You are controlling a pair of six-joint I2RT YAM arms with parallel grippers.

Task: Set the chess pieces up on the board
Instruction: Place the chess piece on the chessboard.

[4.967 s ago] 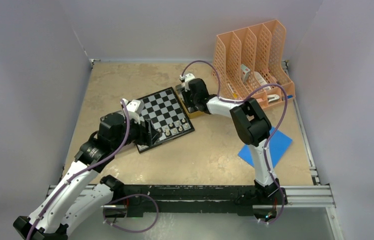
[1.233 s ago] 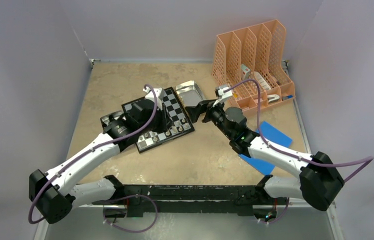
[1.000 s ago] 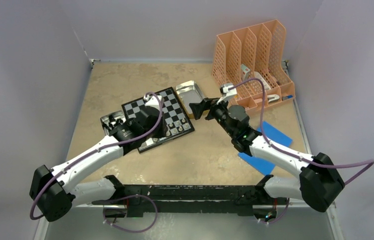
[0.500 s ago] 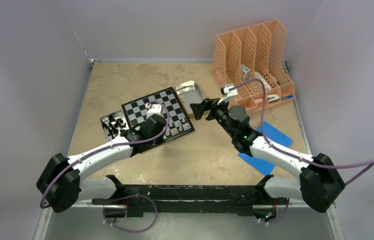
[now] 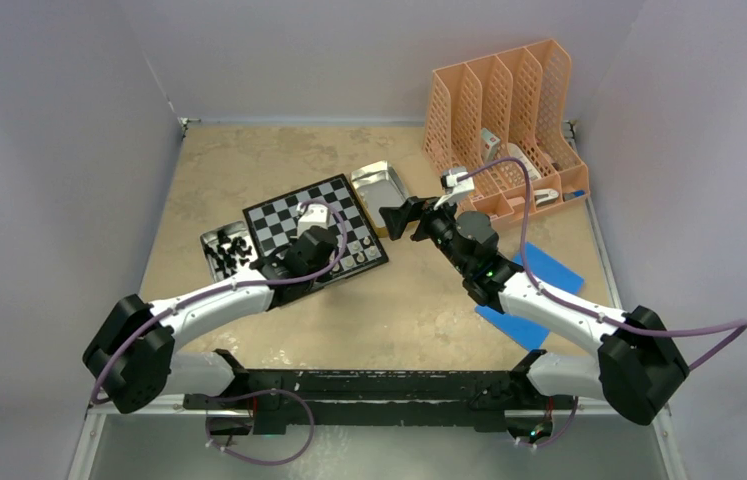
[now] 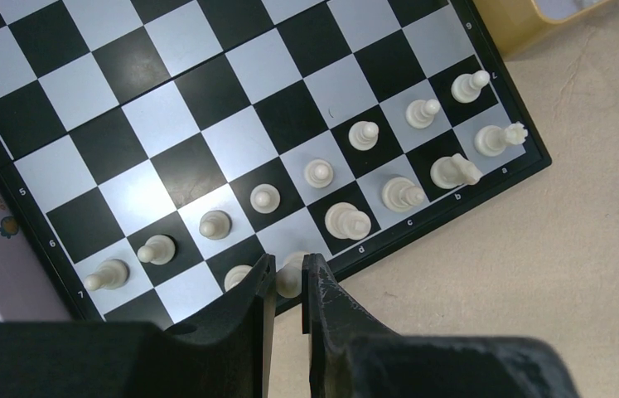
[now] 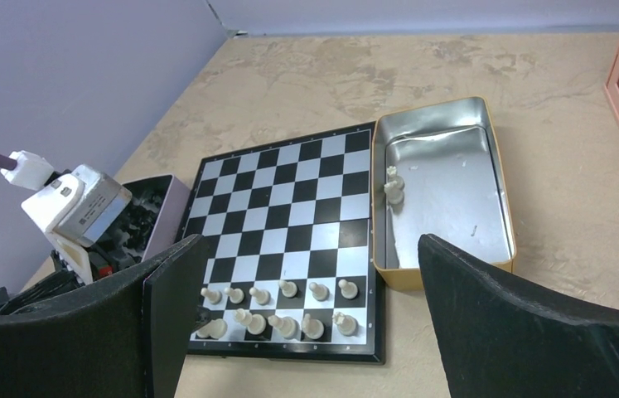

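The board lies at mid-table, angled. Pale chess pieces fill its two nearest ranks but for two squares at the left end of the edge rank: a row of pawns, with larger men behind them. My left gripper is down at the board's near edge, shut on a pale piece that stands on the edge rank. My right gripper hangs open above the table just right of the board, holding nothing. Two pale pieces lie in the metal tin. Black pieces sit heaped in a tray left of the board.
The metal tin touches the board's right side. An orange file rack stands at the back right, with a blue sheet in front of it under my right arm. Grey walls close in the table.
My left arm has swung from over the board's left half to its near edge and lowered there. The right gripper rose well up and away from the tin, opened wide and has since held still, open.
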